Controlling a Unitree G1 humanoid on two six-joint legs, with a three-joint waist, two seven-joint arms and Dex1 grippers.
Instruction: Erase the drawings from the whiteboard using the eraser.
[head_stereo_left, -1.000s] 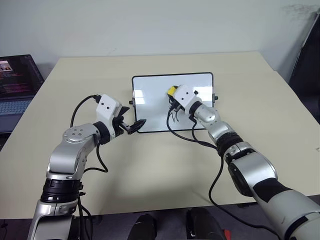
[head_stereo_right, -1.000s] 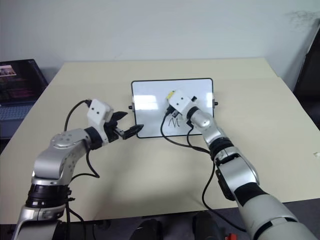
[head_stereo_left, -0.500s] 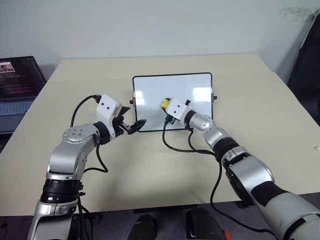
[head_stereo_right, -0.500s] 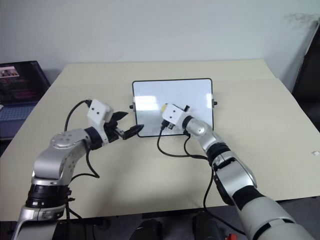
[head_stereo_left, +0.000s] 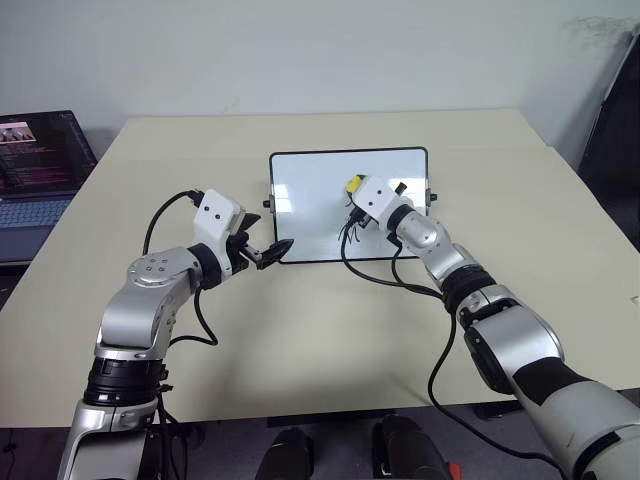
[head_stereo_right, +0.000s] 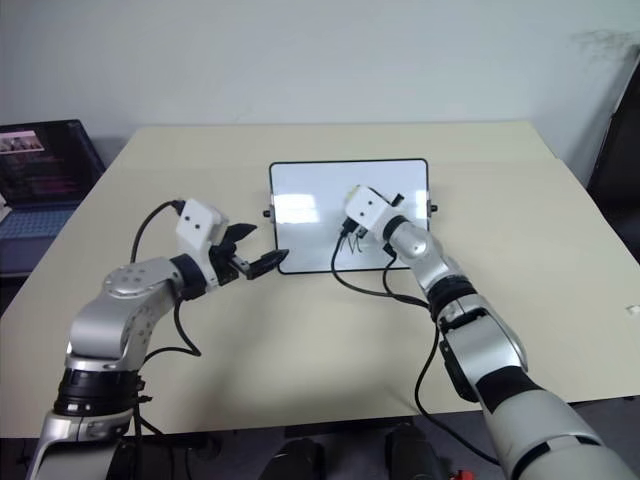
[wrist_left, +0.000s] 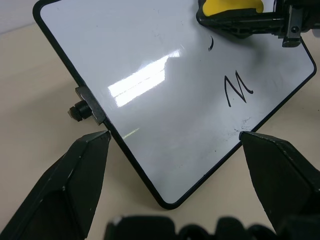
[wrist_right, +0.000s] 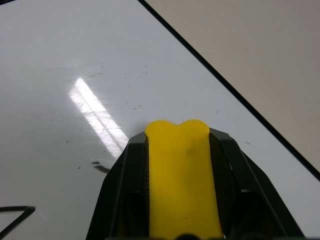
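While the right gripper (wrist_right: 178, 150) is clamped on the eraser (wrist_right: 182, 175), its two black fingers (wrist_right: 122, 195) press the yellow block from both sides, and the block's rounded end sticks out past the fingertips over the glossy face of the whiteboard (head_stereo_left: 310, 195). Just ahead of that end lie faint grey smudges and specks on the board. To one side of the gripper, a short curved remnant of a stroke (wrist_left: 211, 44) sits close under the eraser. A little further off stands the M-like zigzag (wrist_left: 238, 88), whole and dark, near the board's lower edge. The drawings are thus part wiped, part intact.

Left gripper (wrist_left: 175, 145): fingers apart, one dark fingertip (wrist_left: 75, 175) beside the board's left frame just below the small black side knob (wrist_left: 77, 111), the other past the board's near edge. The board's near left corner lies between them. Whether either tip touches the frame, cannot tell.

The whiteboard lies flat on the tan table (head_stereo_left: 300, 340), in front of both grippers. A black cable (head_stereo_right: 370, 285) loops from the right wrist down across the board's near edge onto the table. Well off beyond the left gripper, past the table's left edge, an open laptop (head_stereo_left: 35, 165) with a lit screen.
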